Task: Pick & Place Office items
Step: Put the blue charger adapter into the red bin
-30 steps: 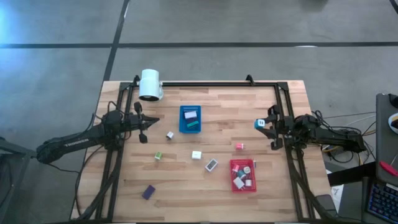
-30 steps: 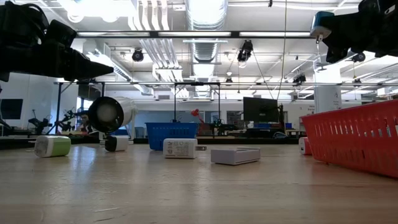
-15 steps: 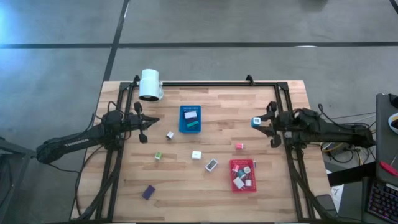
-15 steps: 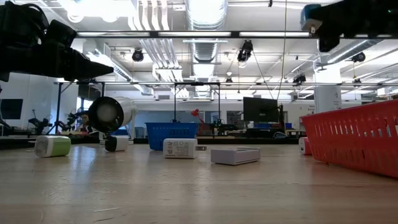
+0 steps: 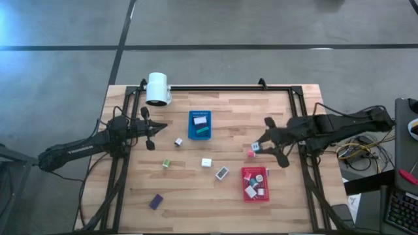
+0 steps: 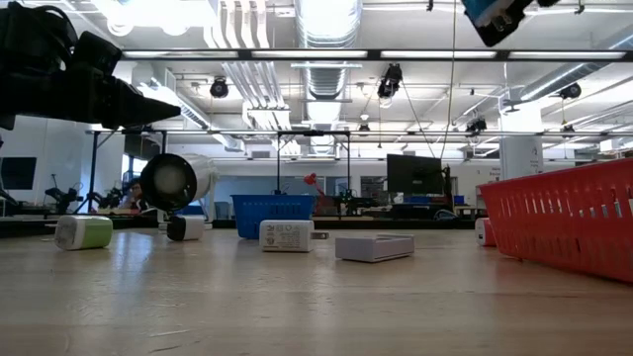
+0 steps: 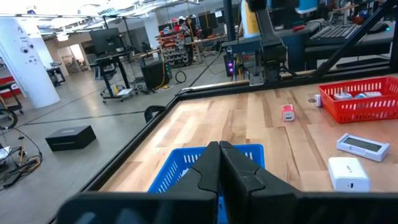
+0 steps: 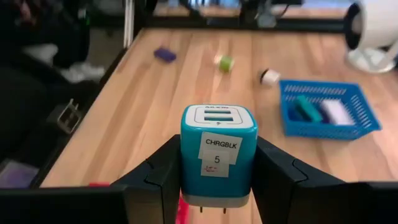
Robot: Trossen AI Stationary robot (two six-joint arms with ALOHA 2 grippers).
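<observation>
My right gripper (image 5: 263,141) is shut on a teal charger block (image 8: 217,154) labelled "CHRGBLK 5", above the table just beyond the pink-red piece (image 5: 251,153) and the red tray (image 5: 244,185). The block shows at the low view's top edge (image 6: 492,12). Loose on the wood lie a small white-and-black piece (image 5: 177,141), a green one (image 5: 166,163), a white block (image 5: 206,162), a flat white piece (image 5: 222,173) and a purple one (image 5: 155,201). My left gripper (image 5: 150,138) hovers shut left of the blue tray (image 5: 193,130), touching nothing. My right gripper pinches the teal block between its two fingers (image 8: 163,175), which press on the block's two opposite side faces (image 8: 186,163). The arm reaches in from the table's right side. The block is lifted clear of the table, its labelled face toward the wrist camera.
A white cylindrical lamp-like object (image 5: 157,89) stands at the far left of the table. The blue tray holds a teal and a white piece; the red tray holds several. A black frame rail (image 5: 222,87) runs round the table. Bare wood lies along the near edge.
My right arm has swung from the table's right edge toward the left and near side, carrying the teal block from beside the right rail to above the pink-red piece. In the low view the block has moved up to the top edge.
</observation>
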